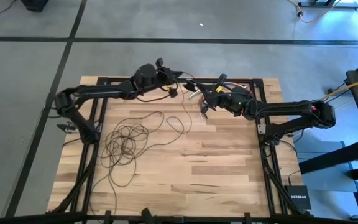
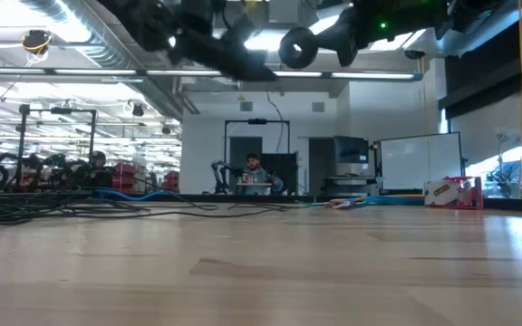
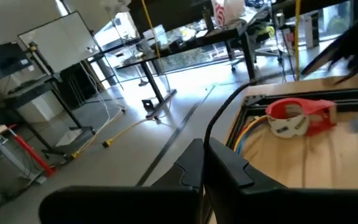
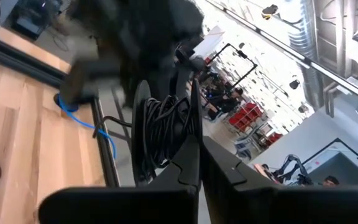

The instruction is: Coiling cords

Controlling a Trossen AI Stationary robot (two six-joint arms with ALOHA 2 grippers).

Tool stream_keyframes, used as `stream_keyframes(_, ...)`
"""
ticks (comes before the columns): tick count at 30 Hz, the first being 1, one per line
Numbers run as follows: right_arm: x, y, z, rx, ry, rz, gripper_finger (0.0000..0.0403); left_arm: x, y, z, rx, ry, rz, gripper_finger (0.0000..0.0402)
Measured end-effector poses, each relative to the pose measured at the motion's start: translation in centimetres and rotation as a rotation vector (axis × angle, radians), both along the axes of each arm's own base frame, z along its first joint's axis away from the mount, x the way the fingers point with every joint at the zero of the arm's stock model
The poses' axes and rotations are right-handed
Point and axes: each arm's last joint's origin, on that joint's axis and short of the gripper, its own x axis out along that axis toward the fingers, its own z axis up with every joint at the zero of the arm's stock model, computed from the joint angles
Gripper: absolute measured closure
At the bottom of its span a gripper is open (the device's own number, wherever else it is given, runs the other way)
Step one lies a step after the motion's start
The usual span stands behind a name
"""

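The cords' loose loops (image 1: 126, 140) lie in a heap on the wood at the table's left. One strand (image 1: 184, 106) rises from the heap toward the far edge. More of the cord is wound on a black round reel (image 4: 160, 130), which hangs high above the table (image 2: 297, 47). My right gripper (image 4: 197, 158) is shut at that reel near the far middle of the table (image 1: 207, 102). My left gripper (image 3: 204, 163) is shut, held high and level near the far edge (image 1: 174, 83), just left of the reel. My left gripper pinches a thin dark strand (image 3: 211, 134) at its fingertips. The strand curves away from the tips toward the right arm. The fingers lie level, well above the table. My right gripper's shut fingers meet the rim of the reel's nearer disc (image 4: 191, 124), coming at it level. The fingers themselves hide the exact place. The reel is clear of the table, with the wound cord beside the tips.
A red and white holder (image 3: 297, 117) and a short bundle of coloured wires (image 3: 248, 132) sit at the table's far edge. A black box (image 1: 298, 198) lies off the near right corner. Bare wood (image 1: 229, 168) spreads over the table's near and right parts.
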Motion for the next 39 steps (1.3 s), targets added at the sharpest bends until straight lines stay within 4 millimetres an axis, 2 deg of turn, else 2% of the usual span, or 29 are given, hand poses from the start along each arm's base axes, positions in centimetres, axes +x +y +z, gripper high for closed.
stream_keyframes(7,-0.1,-0.1,-0.1,-0.027,0.037,-0.054,0.0394,-3.2,-2.7,4.7,0.002,-0.050,-0.028,0.0392)
stream_keyframes(13,0.0,-0.3,-0.2,-0.033,0.035,-0.060,0.0394,-2.5,-6.0,5.4,-0.038,-0.086,-0.235,0.0399)
stream_keyframes(18,0.3,-1.1,-0.3,-0.028,-0.003,-0.098,0.0394,-0.2,-8.3,4.1,-0.044,-0.090,-0.343,0.0392)
stream_keyframes(24,0.4,-1.2,0.0,-0.004,-0.079,-0.024,0.0394,2.9,-9.5,1.4,-0.019,-0.092,-0.398,0.0394)
stream_keyframes(31,0.5,-1.0,0.3,0.053,-0.158,0.070,0.0394,5.5,-8.8,-1.5,0.018,-0.175,-0.395,0.0393)
stream_keyframes(35,0.5,-0.9,0.5,0.072,-0.186,0.107,0.0394,5.9,-8.1,-2.3,0.052,-0.172,-0.363,0.0388)
stream_keyframes(39,0.5,-0.8,0.8,0.090,-0.233,0.157,0.0394,5.7,-6.9,-3.0,0.070,-0.095,-0.269,0.0390)
